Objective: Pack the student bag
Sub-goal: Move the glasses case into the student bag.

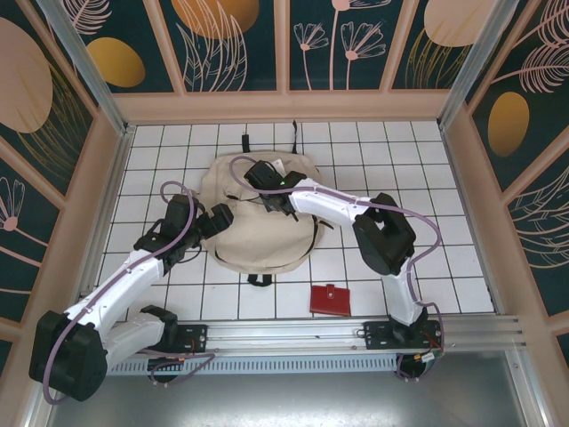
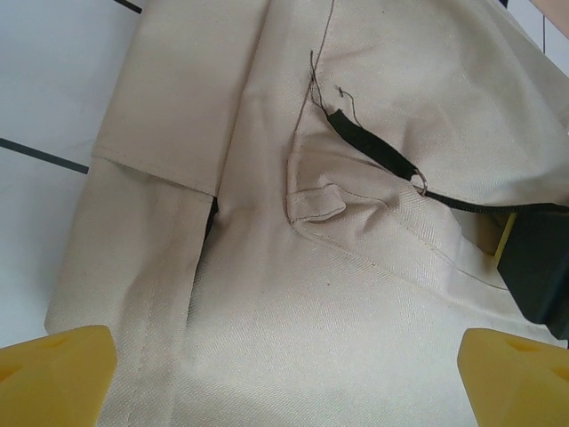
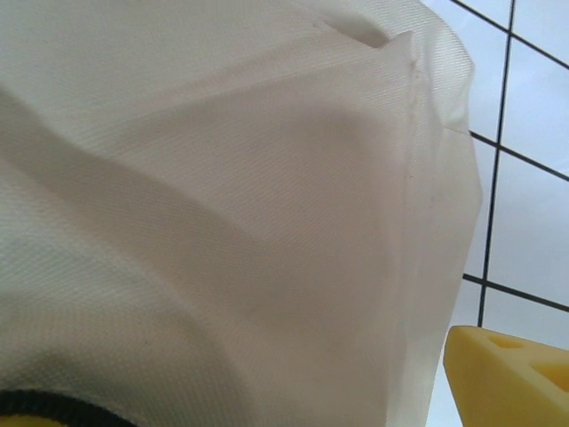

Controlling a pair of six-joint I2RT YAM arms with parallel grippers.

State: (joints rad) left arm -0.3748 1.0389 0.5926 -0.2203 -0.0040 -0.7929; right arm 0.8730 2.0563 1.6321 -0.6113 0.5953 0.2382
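Observation:
The student bag (image 1: 258, 227), a big beige fabric backpack with black straps, lies flat in the middle of the white tiled table. My left gripper (image 1: 216, 220) is at the bag's left edge, open. In the left wrist view its yellow fingertips (image 2: 58, 374) stand far apart over the bag's cloth (image 2: 293, 294), near a black zipper (image 2: 373, 147) with a metal ring. My right gripper (image 1: 260, 175) reaches over the bag's upper part. In the right wrist view one yellow fingertip (image 3: 507, 378) shows at the lower right, with bag cloth (image 3: 222, 222) draped across the wide gap.
A small red wallet (image 1: 330, 299) lies on the tiles in front of the bag, near the right arm's base. Wooden walls enclose the table (image 1: 418, 160) on three sides. White tiles (image 3: 533, 178) show beside the bag's edge.

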